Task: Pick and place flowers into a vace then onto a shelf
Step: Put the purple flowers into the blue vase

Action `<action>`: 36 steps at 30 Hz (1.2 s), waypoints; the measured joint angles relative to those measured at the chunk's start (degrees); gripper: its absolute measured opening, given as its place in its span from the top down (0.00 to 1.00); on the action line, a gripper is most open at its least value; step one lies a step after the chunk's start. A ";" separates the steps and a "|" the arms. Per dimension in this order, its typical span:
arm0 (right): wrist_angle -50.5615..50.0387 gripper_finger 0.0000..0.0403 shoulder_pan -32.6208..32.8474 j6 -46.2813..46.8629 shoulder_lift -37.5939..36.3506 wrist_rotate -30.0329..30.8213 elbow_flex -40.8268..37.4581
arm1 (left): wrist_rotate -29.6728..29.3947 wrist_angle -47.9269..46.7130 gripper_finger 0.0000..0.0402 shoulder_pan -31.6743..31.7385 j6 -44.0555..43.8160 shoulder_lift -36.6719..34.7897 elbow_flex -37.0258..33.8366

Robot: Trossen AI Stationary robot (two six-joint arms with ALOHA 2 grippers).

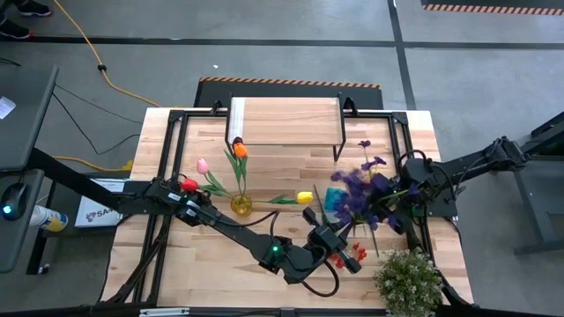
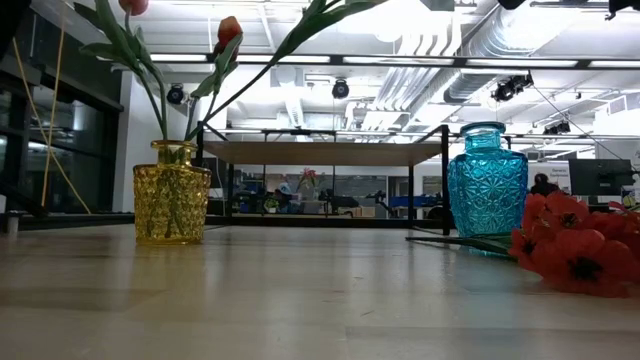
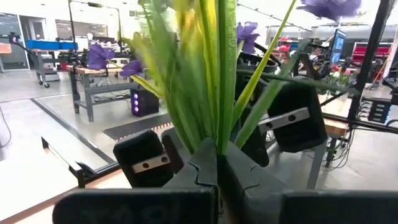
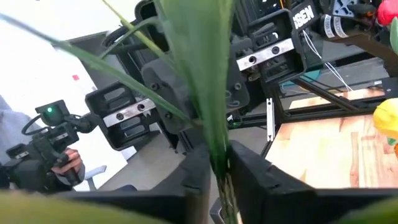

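Note:
A purple flower spray point(image 1: 357, 189) with long green leaves hangs in the air over the table's right half, between my two grippers. My left gripper point(image 1: 339, 231) reaches in from the near left and is shut on it. My right gripper point(image 1: 389, 201) comes from the right and is shut on it too. A blue vase point(image 1: 335, 201) stands just left of the spray. A yellow vase point(image 1: 241, 205) holds pink, orange and yellow tulips. A red spray point(image 1: 348, 255) lies on the table by the left arm. The shelf point(image 1: 286, 121) stands at the far edge. My left gripper point(image 3: 217, 165) pinches the spray's green stems and leaves point(image 3: 221, 124) between its two shut fingers, coming in level. The greenery fans out beyond the fingers, with the purple blooms past it. The spray is clear of the table. My right gripper point(image 4: 219, 165) has the same bundle of green stem and leaf point(image 4: 214, 137) between its two fingers, coming in level from the table's right side and facing the left gripper. The leaves stick out beyond the fingertips. Nothing of the spray rests on the table.
A bushy green potted plant point(image 1: 408, 280) stands at the near right corner. A red tulip point(image 1: 188, 185) lies on the left arm's side. In the low view the blue vase point(image 2: 487, 180) and red spray point(image 2: 575, 250) stand right, the yellow vase point(image 2: 172, 203) left.

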 joint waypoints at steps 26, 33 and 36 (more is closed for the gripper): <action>0.37 0.99 -0.39 -2.69 -5.00 6.80 0.04 | -2.48 0.43 0.46 -3.24 0.51 -0.11 0.00; -4.52 1.00 -0.34 -4.38 -9.73 11.32 0.04 | -3.68 0.90 0.41 -5.13 0.28 -0.11 0.26; -5.72 1.00 -0.33 -6.71 -11.12 14.50 0.04 | -3.65 2.62 0.42 -6.09 0.28 -0.11 0.28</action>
